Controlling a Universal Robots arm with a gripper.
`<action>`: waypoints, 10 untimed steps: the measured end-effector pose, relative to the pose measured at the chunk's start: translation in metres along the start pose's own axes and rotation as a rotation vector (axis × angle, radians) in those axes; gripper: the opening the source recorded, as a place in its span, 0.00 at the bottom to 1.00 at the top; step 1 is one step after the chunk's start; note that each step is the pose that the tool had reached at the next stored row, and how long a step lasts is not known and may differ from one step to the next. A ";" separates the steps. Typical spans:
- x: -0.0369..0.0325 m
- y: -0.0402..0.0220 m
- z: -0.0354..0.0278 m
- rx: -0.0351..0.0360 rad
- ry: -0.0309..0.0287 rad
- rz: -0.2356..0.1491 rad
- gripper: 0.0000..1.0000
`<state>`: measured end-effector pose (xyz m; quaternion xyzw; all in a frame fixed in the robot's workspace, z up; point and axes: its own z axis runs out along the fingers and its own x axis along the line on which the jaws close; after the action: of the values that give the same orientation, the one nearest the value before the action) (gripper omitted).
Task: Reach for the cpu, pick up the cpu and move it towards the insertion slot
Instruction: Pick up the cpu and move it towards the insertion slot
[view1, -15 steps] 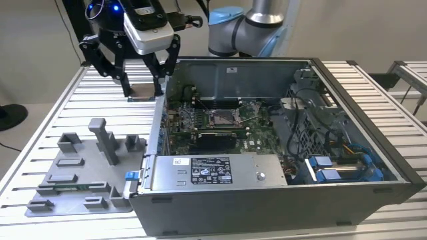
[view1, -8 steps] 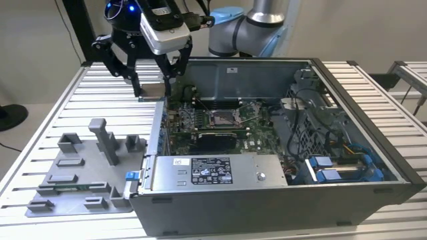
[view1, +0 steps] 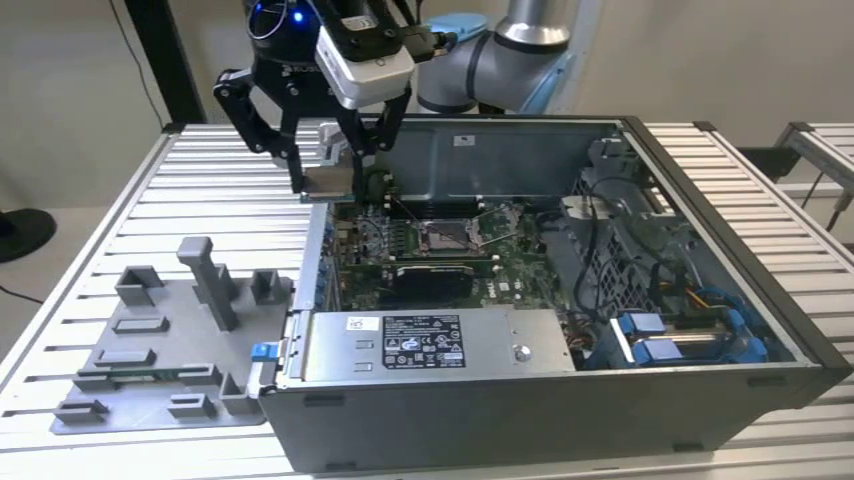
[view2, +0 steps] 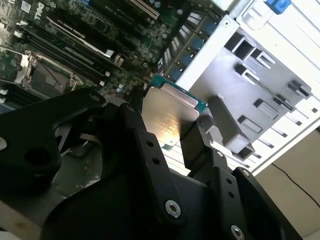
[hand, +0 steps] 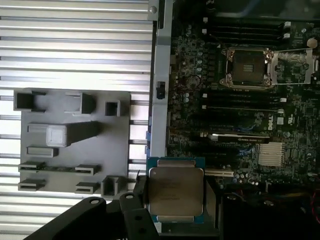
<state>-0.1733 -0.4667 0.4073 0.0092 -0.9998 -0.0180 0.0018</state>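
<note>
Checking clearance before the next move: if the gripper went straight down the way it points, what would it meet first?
Probably the computer case's side wall or the motherboard edge just inside; the gripper, holding the cpu, hangs about over that wall. Depth is unclear.

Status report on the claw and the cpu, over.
Claw shut on the cpu, held above the computer case's side wall. Insertion slot open on the motherboard, some way off. Nothing seen between them.
</note>
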 end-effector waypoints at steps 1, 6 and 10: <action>-0.0024 0.0000 -0.0001 0.0001 0.0002 0.000 0.00; -0.0139 -0.0002 -0.0001 0.0000 0.0005 0.000 0.00; -0.0229 -0.0004 -0.0001 0.0000 0.0008 0.000 0.00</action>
<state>-0.1504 -0.4667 0.4073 0.0092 -0.9998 -0.0180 0.0022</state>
